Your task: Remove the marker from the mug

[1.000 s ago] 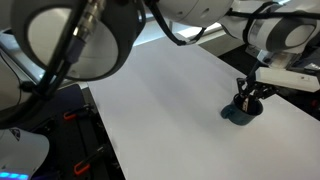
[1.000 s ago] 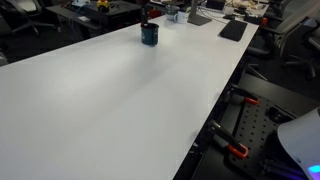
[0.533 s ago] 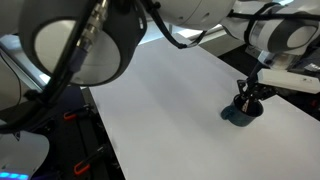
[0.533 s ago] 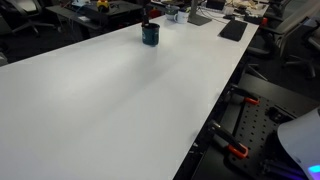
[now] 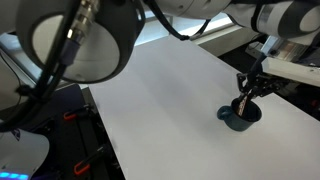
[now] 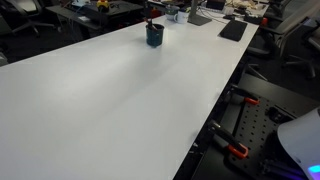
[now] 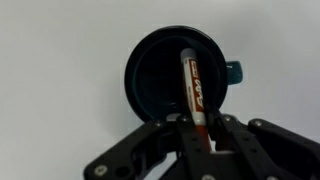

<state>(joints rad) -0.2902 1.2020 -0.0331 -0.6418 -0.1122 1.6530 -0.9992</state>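
Pinching marker [image 7: 194, 85] top — gripper [image 7: 201, 126] fingers clamped tight on it. Marker hangs down into open mouth of dark mug [image 7: 143, 75] — mug stands on white table [image 7: 60, 60].

White worktop [image 6: 110, 100]. Orange-handled clamps [image 6: 238, 151] on its right edge. Dark keyboard-like slab [image 6: 232, 30] far right. Cluttered desks [image 6: 95, 8] beyond.

Long white table [image 6: 110, 100], small dark mug [image 6: 153, 37] upright near its far end
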